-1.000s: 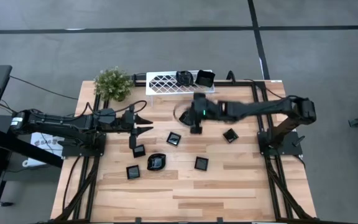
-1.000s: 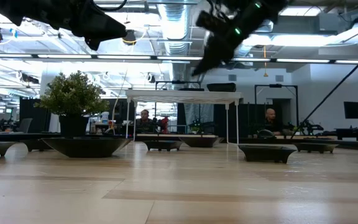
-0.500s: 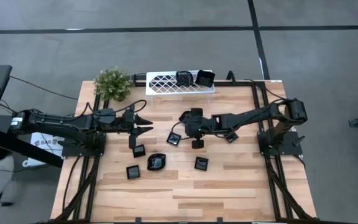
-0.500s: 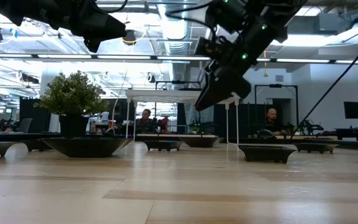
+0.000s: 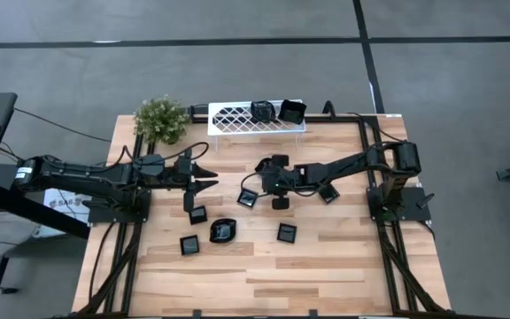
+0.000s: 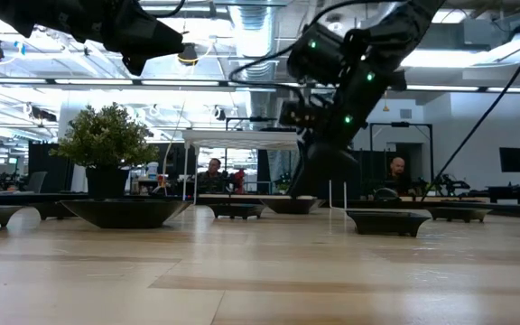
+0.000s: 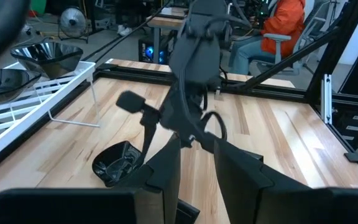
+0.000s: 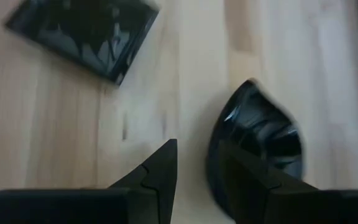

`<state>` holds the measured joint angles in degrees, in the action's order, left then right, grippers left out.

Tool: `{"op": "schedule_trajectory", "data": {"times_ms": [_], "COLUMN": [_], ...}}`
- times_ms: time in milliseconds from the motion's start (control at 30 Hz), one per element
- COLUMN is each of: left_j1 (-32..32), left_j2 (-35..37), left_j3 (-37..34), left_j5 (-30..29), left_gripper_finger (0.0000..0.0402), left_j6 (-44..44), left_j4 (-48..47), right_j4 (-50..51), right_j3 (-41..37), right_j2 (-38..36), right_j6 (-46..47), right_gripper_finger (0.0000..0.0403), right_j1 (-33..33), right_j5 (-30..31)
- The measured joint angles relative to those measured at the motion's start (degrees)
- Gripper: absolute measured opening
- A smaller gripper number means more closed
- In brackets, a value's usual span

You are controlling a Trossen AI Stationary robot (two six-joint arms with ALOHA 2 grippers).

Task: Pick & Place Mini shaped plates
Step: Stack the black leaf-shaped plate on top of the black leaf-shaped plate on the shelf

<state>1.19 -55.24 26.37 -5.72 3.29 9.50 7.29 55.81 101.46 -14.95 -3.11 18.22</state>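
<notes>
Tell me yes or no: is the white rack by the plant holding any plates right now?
Yes: in the high view two black plates sit on the right half of the white rack, beside the plant.

Right gripper (image 8: pixel 194 163) low over pale wood table (image 8: pixel 55 118), fingers slightly parted; one finger (image 8: pixel 241 165) overlapping wavy-rimmed black plate (image 8: pixel 263 134); square black plate (image 8: pixel 86 28) lying apart, flat on table

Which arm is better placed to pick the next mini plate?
Right: the right gripper is low over a rounded plate, fingers straddling its rim. The left gripper waits at the table's left.
</notes>
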Motion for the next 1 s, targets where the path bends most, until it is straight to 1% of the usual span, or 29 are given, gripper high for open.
{"op": "schedule_trajectory", "data": {"times_ms": [100, 633, 800, 1000], "left_j1": [0.0, 0.0, 0.0, 0.0], "left_j2": [0.0, 0.0, 0.0, 0.0], "left_j3": [0.0, 0.0, 0.0, 0.0], "left_j5": [0.0, 0.0, 0.0, 0.0], "left_gripper_finger": [0.0099, 0.0099, 0.0099, 0.0099], "left_j6": [0.0, 0.0, 0.0, 0.0], "left_j4": [0.0, 0.4, 0.4, 0.5], "right_j4": [-0.1, -0.9, -0.9, -0.3], "right_j3": [0.0, 0.0, 0.0, 0.0], "right_j2": [1.1, 1.0, 1.0, 1.0], "right_j6": [0.0, 0.0, 2.4, 3.0], "right_gripper_finger": [0.0113, 0.0113, 0.0113, 0.0113], "right_j1": [0.0, -1.3, -2.2, -2.8], "right_j5": [0.0, 0.0, -0.2, -0.2]}}
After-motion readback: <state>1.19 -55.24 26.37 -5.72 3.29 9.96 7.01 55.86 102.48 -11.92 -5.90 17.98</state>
